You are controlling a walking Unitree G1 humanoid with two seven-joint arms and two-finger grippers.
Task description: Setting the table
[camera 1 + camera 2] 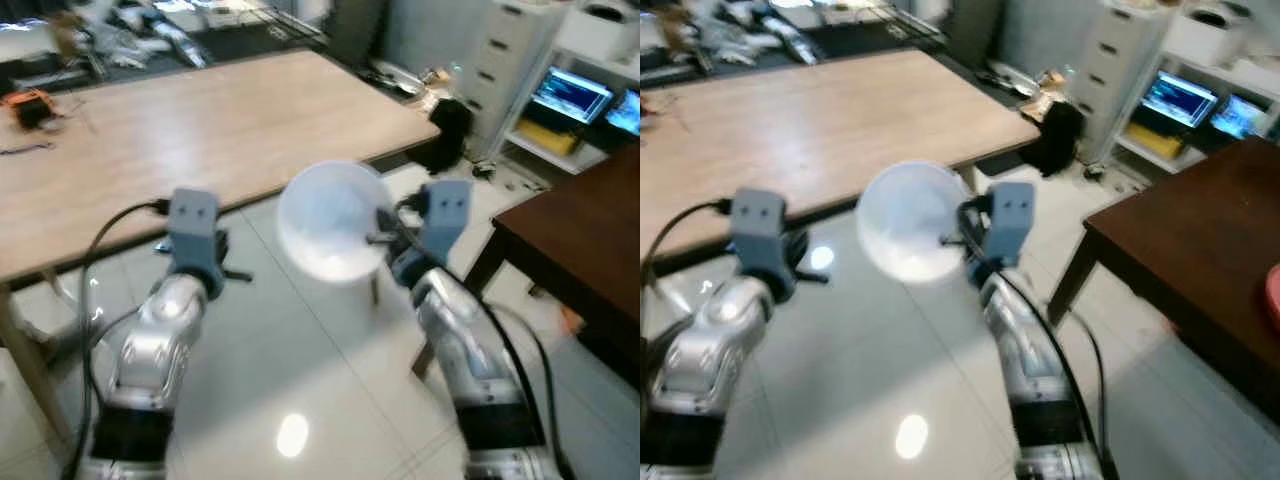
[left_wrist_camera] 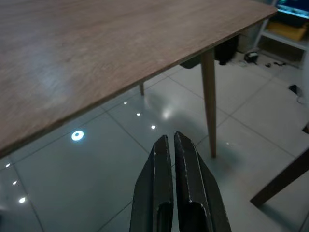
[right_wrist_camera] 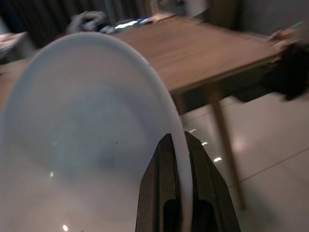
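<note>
A pale white bowl (image 1: pixel 330 220) hangs in the air just off the near edge of the light wooden table (image 1: pixel 200 130), tilted toward me. My right gripper (image 1: pixel 385 232) is shut on the bowl's rim (image 3: pixel 176 145), one finger on each side of it. My left gripper (image 2: pixel 175 145) is held out over the floor in front of the table edge, shut with nothing between its fingers (image 2: pixel 161 159). In the head views the left arm (image 1: pixel 170 320) reaches forward at the lower left.
A dark brown table (image 1: pixel 590 240) stands at the right. Drawers (image 1: pixel 505 60) and lit screens (image 1: pixel 570 95) are at the back right. Clutter lies on the far side of the light table (image 1: pixel 120 35). Glossy tiled floor (image 1: pixel 300 380) lies below.
</note>
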